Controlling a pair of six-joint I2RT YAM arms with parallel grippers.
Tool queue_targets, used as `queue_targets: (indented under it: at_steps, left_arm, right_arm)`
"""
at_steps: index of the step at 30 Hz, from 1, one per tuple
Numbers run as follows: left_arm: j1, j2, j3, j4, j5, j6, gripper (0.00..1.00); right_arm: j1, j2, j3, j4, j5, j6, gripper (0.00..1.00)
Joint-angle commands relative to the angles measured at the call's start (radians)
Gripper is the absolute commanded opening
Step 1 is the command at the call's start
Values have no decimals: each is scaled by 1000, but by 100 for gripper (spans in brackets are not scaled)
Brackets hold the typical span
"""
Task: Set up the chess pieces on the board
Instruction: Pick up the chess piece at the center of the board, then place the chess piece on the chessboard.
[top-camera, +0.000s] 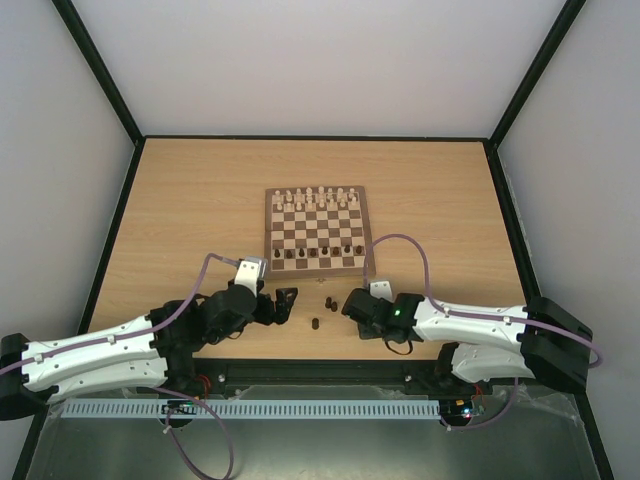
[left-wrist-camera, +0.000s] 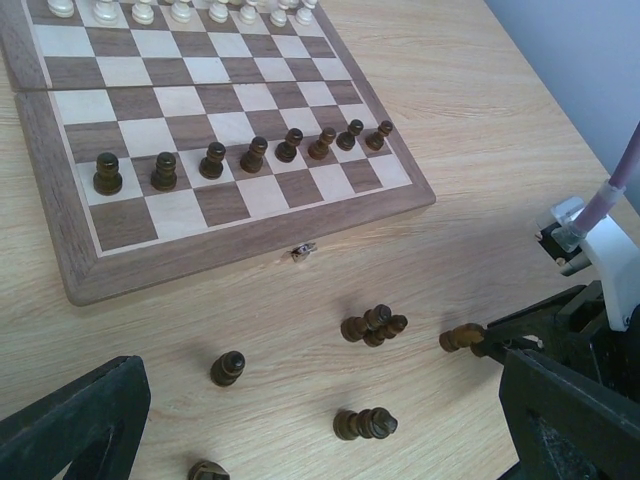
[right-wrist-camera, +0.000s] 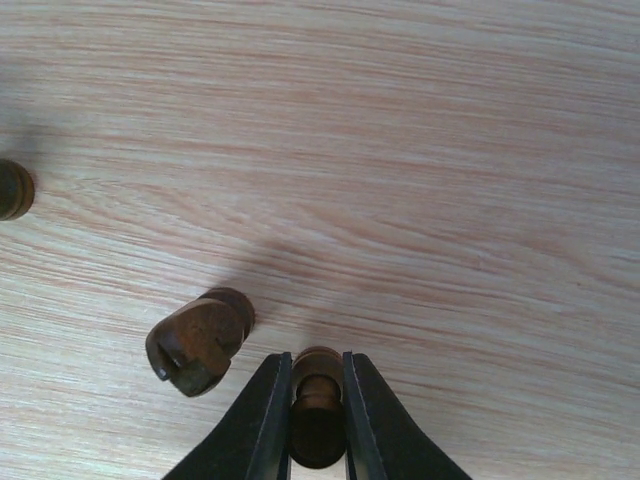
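The board (top-camera: 268, 232) lies mid-table, with cream-white men on its far rows. A row of dark pawns (left-wrist-camera: 254, 154) stands on its second-nearest rank. Several dark chess pieces lie loose on the table in front of it: a cluster (left-wrist-camera: 374, 325), one standing alone (left-wrist-camera: 365, 424), and one upright (left-wrist-camera: 228, 368). My right gripper (right-wrist-camera: 317, 365) is shut on a dark piece (right-wrist-camera: 318, 410) at table level. Another dark piece (right-wrist-camera: 198, 340) stands just left of it. My left gripper (left-wrist-camera: 320, 440) is open and empty, well above the loose pieces.
The board's near border (left-wrist-camera: 250, 250) carries a small metal clasp (left-wrist-camera: 303, 251). The right gripper (left-wrist-camera: 500, 345) with its piece shows in the left wrist view, close to my left gripper's right finger (left-wrist-camera: 570, 410). One more dark piece (right-wrist-camera: 12, 190) sits at the right wrist view's left edge.
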Motion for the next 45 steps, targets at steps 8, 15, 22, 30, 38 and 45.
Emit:
queue_targets:
  at_steps: [8,15,22,30,38,45]
  left_arm:
    - [25,31,-14,44,9,33,99]
    - [31,21,-18,42,16,39,99]
    - [34,3,-35,36,17,36,99]
    - [42,-33,-49,8,13,24,99]
    - [48,-44,-52,-7,13,18,99]
    - [48,-46,-54,-7,12,16,99]
  right_arm:
    - [-53,-24,58,-97,63,-4,10]
    - [-156,-27,146,-117,82,-98,11]
    - [-320,53,278,-72,23,-252,11]
    - [-407,262,407,-15,-40,-354,9]
    - [-422,389,485,13,-55,-390,8]
    - [-432,445,514,14,-55,-405,8]
